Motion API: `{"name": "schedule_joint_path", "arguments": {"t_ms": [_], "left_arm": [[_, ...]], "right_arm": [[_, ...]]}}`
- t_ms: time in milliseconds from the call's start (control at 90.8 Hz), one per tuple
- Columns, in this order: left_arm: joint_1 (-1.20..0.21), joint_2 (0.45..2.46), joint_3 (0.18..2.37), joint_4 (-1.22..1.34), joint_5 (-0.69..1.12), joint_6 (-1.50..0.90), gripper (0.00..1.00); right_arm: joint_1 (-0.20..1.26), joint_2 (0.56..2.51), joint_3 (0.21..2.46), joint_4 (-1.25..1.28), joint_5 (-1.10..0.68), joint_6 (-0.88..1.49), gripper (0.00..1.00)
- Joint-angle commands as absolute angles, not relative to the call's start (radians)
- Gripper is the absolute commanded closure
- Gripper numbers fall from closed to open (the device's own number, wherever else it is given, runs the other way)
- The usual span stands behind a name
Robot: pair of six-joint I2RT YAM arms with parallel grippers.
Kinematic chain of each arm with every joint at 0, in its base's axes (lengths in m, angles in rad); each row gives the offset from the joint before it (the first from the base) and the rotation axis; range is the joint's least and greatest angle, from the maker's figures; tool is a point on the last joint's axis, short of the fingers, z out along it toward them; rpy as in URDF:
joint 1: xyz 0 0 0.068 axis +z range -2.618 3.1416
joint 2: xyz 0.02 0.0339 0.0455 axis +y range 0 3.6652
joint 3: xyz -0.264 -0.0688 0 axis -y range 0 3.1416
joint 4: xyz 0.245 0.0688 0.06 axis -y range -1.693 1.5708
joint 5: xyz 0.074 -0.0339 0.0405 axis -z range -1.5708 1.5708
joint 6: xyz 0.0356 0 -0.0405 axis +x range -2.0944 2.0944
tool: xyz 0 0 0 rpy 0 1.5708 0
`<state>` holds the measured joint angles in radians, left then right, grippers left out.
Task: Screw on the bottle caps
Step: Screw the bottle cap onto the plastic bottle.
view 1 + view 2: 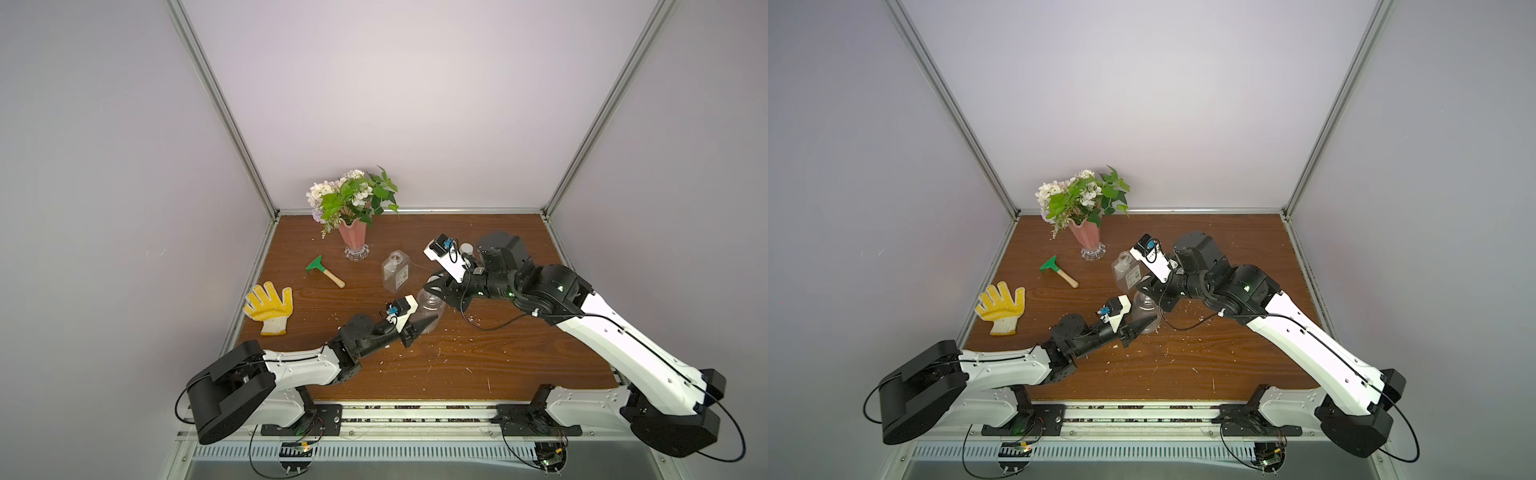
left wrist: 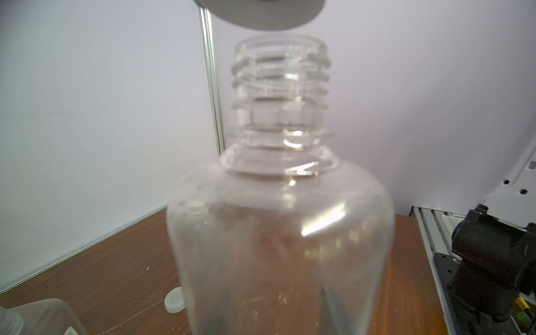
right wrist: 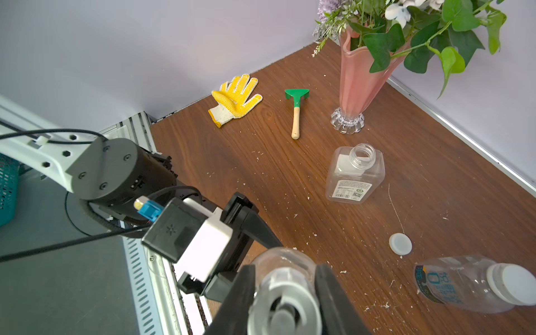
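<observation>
My left gripper is shut on the rounded clear bottle, holding it upright in the air above the wooden table; the bottle's body fills the left wrist view and its threaded neck is bare. My right gripper is shut on a round white bottle cap, which hangs just above that neck with a small gap. The square bottle with the white label stands open behind. A loose white cap lies on the table. Another clear bottle stands upright with a white cap on.
At the back left stand a pink flower vase, a green hand rake and a yellow glove. White specks litter the wooden table. Walls close in the left, back and right sides.
</observation>
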<state>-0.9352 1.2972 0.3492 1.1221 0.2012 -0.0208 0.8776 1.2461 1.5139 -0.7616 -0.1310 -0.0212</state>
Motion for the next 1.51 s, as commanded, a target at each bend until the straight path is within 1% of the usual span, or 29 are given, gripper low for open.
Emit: {"name": "schedule_joint_path", "arguments": {"t_ms": [0, 572, 804, 1002, 1233, 1343, 1497], "left_arm": [[-0.943, 1.294, 0.372, 1.156, 0.208, -0.004, 0.61], [-0.943, 1.291, 0.365, 1.155, 0.204, -0.002, 0.61], [-0.943, 1.287, 0.362, 1.156, 0.201, 0.0, 0.61], [-0.943, 1.272, 0.355, 1.156, 0.192, 0.002, 0.61], [-0.943, 1.267, 0.353, 1.156, 0.188, 0.001, 0.61], [-0.944, 1.266, 0.353, 1.156, 0.188, 0.002, 0.61], [-0.943, 1.264, 0.353, 1.156, 0.189, 0.0, 0.61]], "right_arm": [[0.888, 1.255, 1.552, -0.8, -0.114, -0.042, 0.78], [0.896, 1.26, 1.534, -0.823, -0.02, -0.045, 0.76], [0.896, 1.243, 1.493, -0.821, -0.053, -0.026, 0.75], [0.896, 1.225, 1.46, -0.82, -0.136, -0.005, 0.75], [0.896, 1.21, 1.425, -0.81, -0.175, -0.005, 0.75], [0.896, 1.21, 1.406, -0.801, -0.17, -0.006, 0.75], [0.896, 1.213, 1.385, -0.798, -0.118, -0.005, 0.74]]}}
